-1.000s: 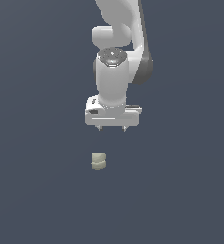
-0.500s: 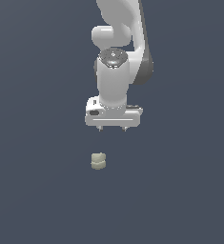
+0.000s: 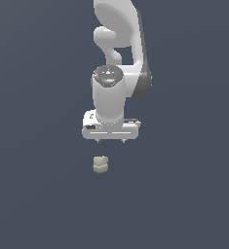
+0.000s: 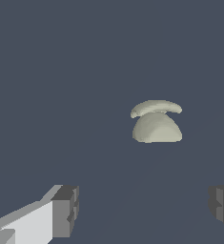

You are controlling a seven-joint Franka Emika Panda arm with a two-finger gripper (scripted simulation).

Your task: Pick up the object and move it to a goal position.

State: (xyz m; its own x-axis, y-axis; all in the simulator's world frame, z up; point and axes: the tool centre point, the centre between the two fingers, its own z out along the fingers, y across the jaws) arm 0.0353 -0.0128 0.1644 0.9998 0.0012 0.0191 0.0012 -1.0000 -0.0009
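I am hanging over a flat dark slate floor [image 3: 33, 194] with my gripper [image 3: 110, 141] pointing down and holding nothing. My fingers are standing wide apart: in the wrist view one fingertip [image 4: 66, 210] is showing at one side and the other is just peeking in at the far edge, with bare floor lying between them. The object [image 3: 101, 164], a small pale beige-olive lump with a groove round its waist, is sitting on the floor beneath me, apart from my fingers and a little toward the exterior view's left of my centre. It is much narrower than my hand.

Open floor is running out on every side of it, with no wall or edge in sight in either view.

The exterior view is showing part of my white arm [image 3: 121, 44] rising behind the hand. The wrist view is giving me the object [image 4: 156, 123] from above, as a rounded dome with a thin curved lip, lying ahead of the gap between my fingertips and not inside it.
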